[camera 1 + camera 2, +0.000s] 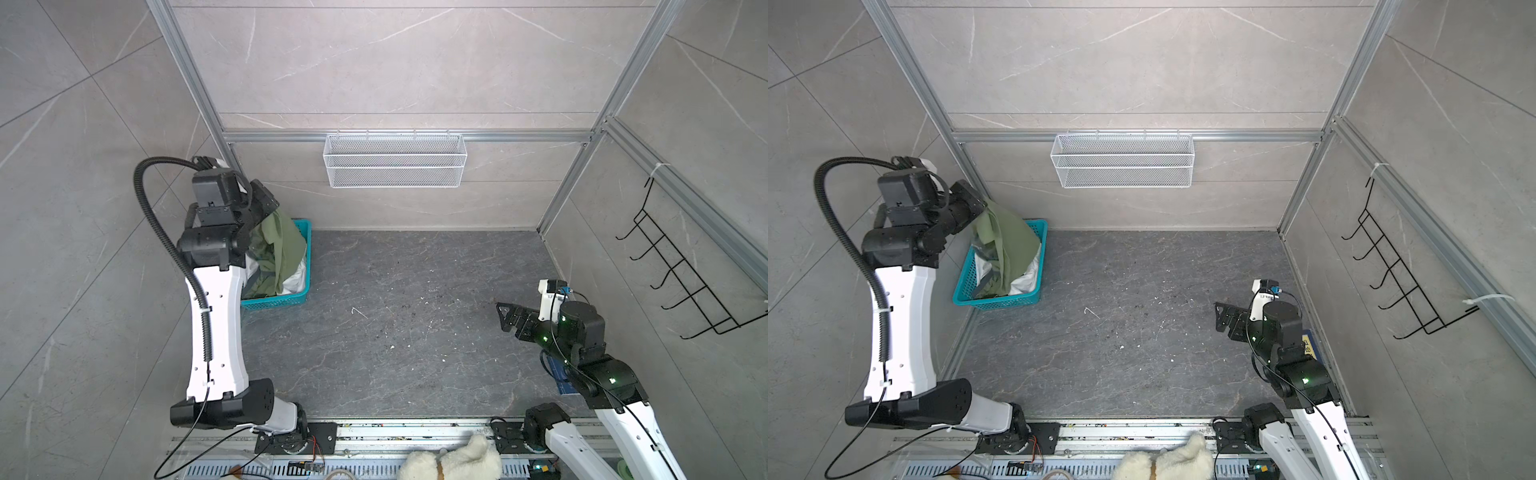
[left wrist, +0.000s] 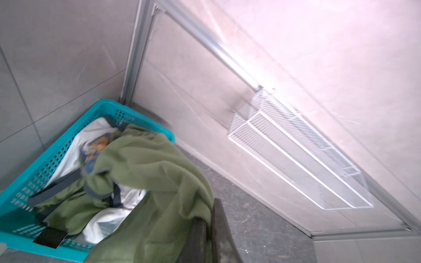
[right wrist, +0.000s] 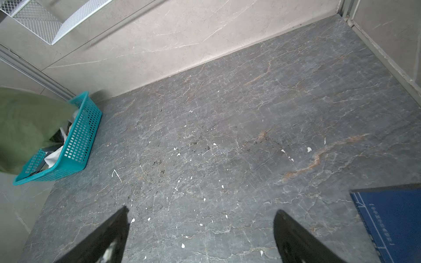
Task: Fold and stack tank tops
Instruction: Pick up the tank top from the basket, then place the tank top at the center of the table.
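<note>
My left gripper (image 1: 272, 210) (image 2: 208, 210) is shut on a bunch of the olive green tank top (image 1: 278, 245) (image 1: 1009, 245) (image 2: 155, 173), holding it up over the teal basket (image 1: 274, 302) (image 2: 107, 105) at the table's back left. The cloth hangs down with its lower end still inside the basket. Under it in the basket lies the white tank top (image 1: 296, 279) (image 2: 95, 129), its navy-orange print partly showing. Low over the table's right side, my right gripper (image 1: 503, 318) (image 3: 201, 210) is open and holds nothing.
A white wire basket (image 1: 395, 166) hangs on the back wall and a black hook rack (image 1: 681, 282) on the right wall. A dark blue board (image 3: 391, 223) lies by the right arm. A white plush toy (image 1: 453, 461) sits at the front rail.
</note>
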`<state>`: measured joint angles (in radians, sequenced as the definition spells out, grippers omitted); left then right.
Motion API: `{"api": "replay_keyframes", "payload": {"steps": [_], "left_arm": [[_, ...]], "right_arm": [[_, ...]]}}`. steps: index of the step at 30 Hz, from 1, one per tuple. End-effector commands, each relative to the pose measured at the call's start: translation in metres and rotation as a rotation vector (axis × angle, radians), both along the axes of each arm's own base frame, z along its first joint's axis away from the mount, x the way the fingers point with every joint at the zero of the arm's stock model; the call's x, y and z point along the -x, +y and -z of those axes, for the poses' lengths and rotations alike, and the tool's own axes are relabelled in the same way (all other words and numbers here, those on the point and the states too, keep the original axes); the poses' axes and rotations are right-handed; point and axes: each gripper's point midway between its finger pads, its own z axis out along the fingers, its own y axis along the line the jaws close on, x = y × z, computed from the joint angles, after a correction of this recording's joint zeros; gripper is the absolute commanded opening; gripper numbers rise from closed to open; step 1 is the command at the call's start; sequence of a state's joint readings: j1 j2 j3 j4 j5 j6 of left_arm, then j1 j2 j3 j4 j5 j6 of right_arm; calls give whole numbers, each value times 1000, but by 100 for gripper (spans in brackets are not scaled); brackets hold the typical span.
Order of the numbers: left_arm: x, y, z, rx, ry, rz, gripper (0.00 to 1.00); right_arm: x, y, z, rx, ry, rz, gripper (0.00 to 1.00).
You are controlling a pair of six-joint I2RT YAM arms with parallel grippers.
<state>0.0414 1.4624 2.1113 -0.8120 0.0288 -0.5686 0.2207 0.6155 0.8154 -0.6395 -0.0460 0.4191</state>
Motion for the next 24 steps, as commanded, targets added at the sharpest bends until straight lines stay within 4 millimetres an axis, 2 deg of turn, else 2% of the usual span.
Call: {"api": "replay_keyframes", "payload": {"steps": [1,4,6,9,11,13,17,20,21,23,24], "left_arm": [[23,-45,-47,-71,-129,161,0],[50,-84,-89,-105,-247,264,0],[67,-109,-109,-106,-310,342,0],[83,-149,-119,-74,-355,483,0],[86,-178,-111,-65,-344,559,0],[87,-220,-89,-74,-311,654,0],[87,-306,-22,-62,-199,811,0],[82,-363,48,-8,-94,884,2],[80,-382,75,12,-52,905,7],[80,-420,125,4,48,961,12],[83,-441,152,-2,110,994,19]], "right_arm": [[0,3,-3,-13,-1,-13,100],[-1,5,0,-28,5,-17,99],[-1,7,0,-36,9,-20,99],[0,5,-1,-38,9,-11,99],[1,2,-3,-28,6,0,99],[3,-3,-7,-13,-3,26,99],[8,-24,-18,37,-19,120,99],[16,-47,-25,89,-26,235,99],[20,-55,-28,102,-33,271,100],[25,-65,-32,116,-51,323,99],[27,-68,-33,117,-58,340,100]]}}
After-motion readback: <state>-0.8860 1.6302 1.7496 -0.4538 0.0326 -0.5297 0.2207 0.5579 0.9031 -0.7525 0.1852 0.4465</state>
